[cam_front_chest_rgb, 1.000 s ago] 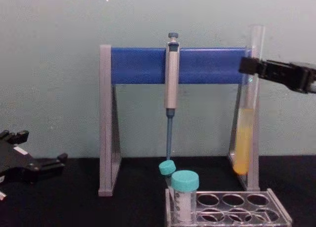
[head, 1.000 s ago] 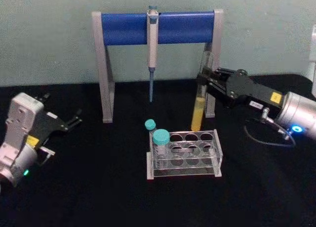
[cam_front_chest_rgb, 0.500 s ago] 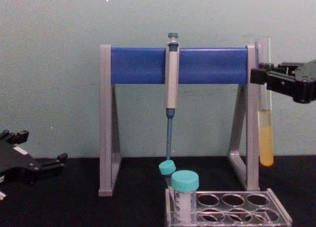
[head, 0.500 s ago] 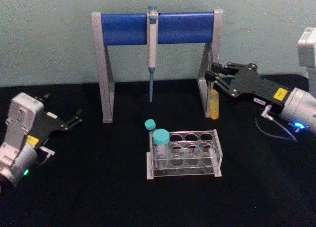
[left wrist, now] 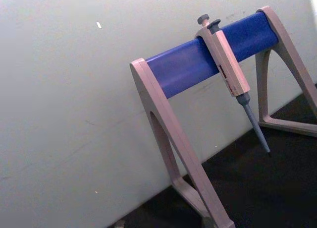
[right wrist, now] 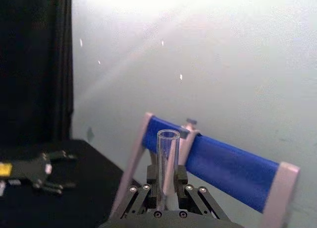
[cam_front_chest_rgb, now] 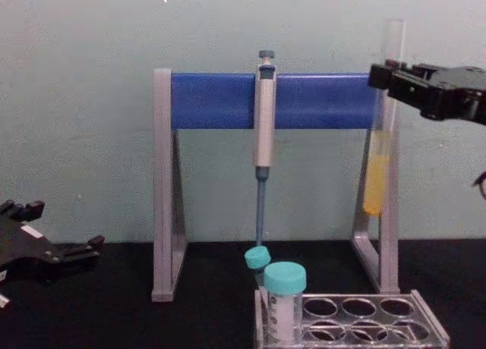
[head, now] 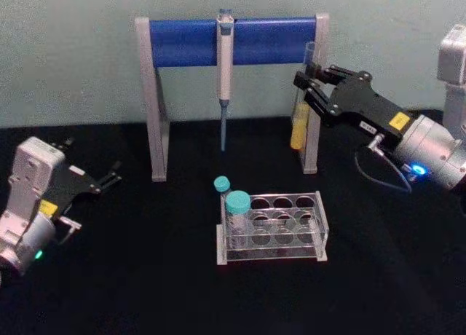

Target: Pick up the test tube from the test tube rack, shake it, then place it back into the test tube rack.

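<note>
The test tube [head: 299,129], judged light, slippery and easy to break, is held high at the far right, beyond the test tube rack [head: 291,238], by its bare top in the closed right gripper [head: 309,87], while the open left gripper [head: 98,167] is parked near left.

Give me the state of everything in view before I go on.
test tube: near upright, uncapped, part-filled with yellow liquid, held in the air
right gripper: shut on the test tube
left gripper: open, idle at the left
test tube rack: two teal-capped tubes at its left end, other holes empty
pipette: hanging on the blue stand
</note>
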Controlling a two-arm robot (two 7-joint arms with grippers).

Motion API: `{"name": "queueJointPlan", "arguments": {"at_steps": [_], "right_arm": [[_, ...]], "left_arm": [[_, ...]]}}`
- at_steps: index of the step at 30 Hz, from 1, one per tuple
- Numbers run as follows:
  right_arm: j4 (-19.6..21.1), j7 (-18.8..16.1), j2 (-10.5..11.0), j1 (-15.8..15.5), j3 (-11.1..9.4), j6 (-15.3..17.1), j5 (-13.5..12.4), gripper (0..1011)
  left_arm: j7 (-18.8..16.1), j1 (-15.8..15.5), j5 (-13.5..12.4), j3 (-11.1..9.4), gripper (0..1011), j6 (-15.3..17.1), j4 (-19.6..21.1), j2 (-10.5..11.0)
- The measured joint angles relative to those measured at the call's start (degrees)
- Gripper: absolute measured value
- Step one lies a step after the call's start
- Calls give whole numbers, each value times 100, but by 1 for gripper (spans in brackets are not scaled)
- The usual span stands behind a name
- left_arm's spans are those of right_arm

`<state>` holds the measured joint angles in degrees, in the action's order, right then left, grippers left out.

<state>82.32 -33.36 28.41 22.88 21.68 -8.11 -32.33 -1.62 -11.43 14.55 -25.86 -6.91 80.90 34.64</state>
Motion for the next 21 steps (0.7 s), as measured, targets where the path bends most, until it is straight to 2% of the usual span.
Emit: {"name": "queueJointPlan", "arguments": {"at_steps": [5,11,15,21], "right_arm": [[-123,-398,-123,35,-40,130,-460,230],[-190,-846,-71,53,18,330,-899,230],[-190,-1001,51,54,85,370,-985,230],[-165,-1018,190,0,152,311,-1002,230]], "left_arm": [[0,0,0,0,1001,0,0,0],[0,0,0,0,1001,0,0,0],[0,0,0,0,1001,0,0,0],[0,0,0,0,1001,0,0,0]]}}
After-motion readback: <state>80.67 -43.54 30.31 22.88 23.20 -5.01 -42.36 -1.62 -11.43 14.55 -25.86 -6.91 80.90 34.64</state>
